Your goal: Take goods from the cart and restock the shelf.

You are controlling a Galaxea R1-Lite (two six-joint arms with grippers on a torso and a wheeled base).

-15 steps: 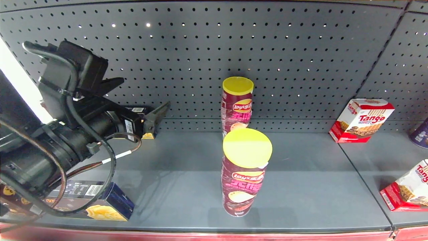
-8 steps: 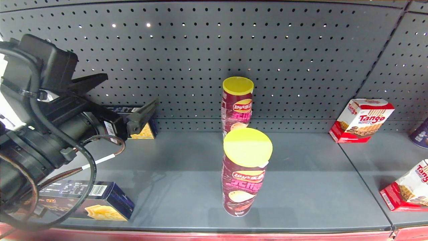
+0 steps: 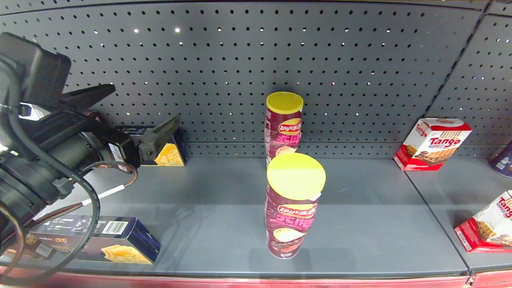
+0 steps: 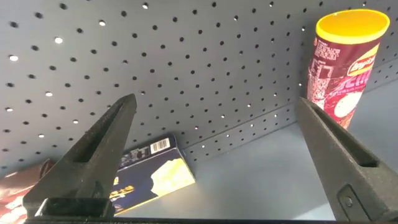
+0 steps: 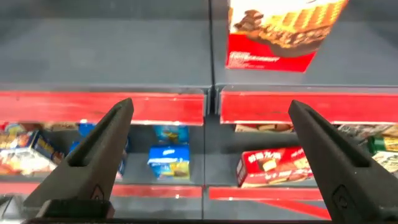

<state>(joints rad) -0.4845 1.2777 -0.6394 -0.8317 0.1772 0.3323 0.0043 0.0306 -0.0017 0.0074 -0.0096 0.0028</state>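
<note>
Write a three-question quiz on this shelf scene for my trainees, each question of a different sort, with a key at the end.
1. True or false: the left gripper has its jaws shut.
2. How many chip cans stand upright on the shelf? A) one B) two C) three
3. Short answer: what colour are the cans' lids?

Key: 1 false, the jaws are open with nothing between them; 2 B, one can stands behind the other; 3 yellow.
</note>
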